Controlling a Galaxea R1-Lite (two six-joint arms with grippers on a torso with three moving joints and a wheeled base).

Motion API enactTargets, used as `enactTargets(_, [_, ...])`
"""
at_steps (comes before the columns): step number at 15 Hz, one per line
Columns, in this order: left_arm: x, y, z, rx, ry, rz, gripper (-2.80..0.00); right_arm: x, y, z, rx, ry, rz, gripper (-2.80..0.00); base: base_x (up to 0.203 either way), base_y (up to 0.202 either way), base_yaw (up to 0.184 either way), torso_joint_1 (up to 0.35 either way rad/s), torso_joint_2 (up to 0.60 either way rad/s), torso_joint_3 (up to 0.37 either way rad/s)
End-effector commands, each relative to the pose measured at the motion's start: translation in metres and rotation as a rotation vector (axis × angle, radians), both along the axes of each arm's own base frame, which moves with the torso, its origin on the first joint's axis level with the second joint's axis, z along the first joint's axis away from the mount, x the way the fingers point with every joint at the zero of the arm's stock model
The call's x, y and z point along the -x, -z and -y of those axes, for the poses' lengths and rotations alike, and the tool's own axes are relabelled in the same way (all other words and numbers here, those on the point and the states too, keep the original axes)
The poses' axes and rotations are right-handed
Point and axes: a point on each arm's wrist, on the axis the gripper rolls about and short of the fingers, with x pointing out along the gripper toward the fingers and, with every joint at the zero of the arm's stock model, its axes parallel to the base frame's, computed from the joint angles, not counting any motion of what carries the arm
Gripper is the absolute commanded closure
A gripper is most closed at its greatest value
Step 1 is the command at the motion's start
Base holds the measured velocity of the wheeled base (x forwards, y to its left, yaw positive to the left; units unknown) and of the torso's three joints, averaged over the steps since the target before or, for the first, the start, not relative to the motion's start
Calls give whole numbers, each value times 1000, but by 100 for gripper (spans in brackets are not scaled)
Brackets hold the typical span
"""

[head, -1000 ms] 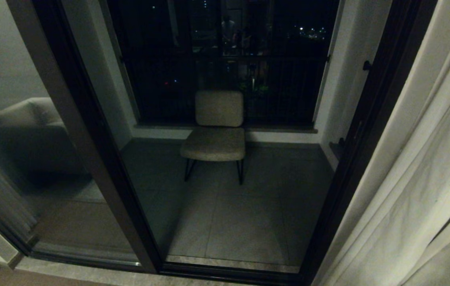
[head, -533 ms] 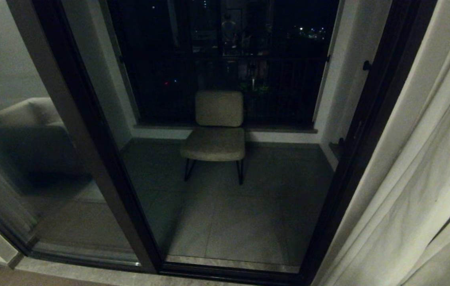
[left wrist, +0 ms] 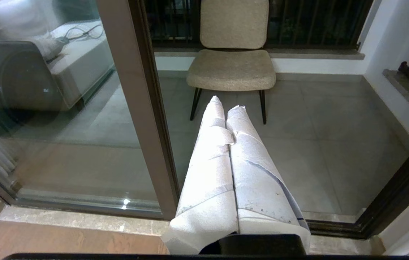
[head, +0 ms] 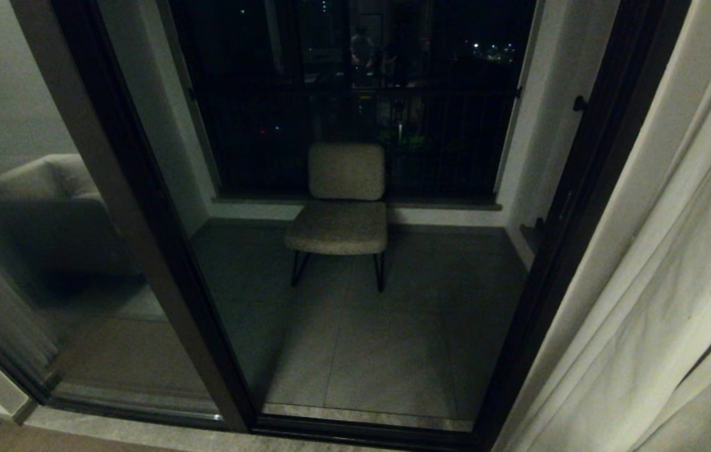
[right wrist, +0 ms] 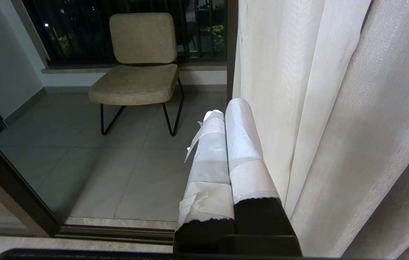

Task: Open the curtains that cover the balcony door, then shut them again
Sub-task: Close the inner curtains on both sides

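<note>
1. The curtains (head: 657,263) are gathered at the right side of the balcony door (head: 142,207), whose glass is left uncovered.
2. A beige chair (head: 340,213) is seen beyond the glass on the tiled floor (head: 387,351).
3. The right gripper (right wrist: 224,108), jaws closed and empty, is held just beside the curtain folds.
4. The left gripper (left wrist: 226,104), jaws closed, is pointed at the door.

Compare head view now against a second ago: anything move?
Nothing visibly moved. The curtain hangs bunched at the right as before, the balcony door stays uncovered, the chair is in place, and neither arm has entered the head view.
</note>
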Motion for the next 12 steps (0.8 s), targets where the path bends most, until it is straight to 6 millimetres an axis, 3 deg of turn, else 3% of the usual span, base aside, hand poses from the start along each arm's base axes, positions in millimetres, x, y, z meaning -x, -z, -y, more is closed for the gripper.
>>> enactTargets(1, [0, 0, 0, -1, -2, 1, 0, 0, 0, 0, 0, 0, 3, 0, 0, 0, 0, 0, 0, 0])
enactTargets(12, [0, 0, 0, -1, 0, 1, 0, 0, 0, 0, 0, 0, 3, 0, 0, 0, 0, 0, 0, 0])
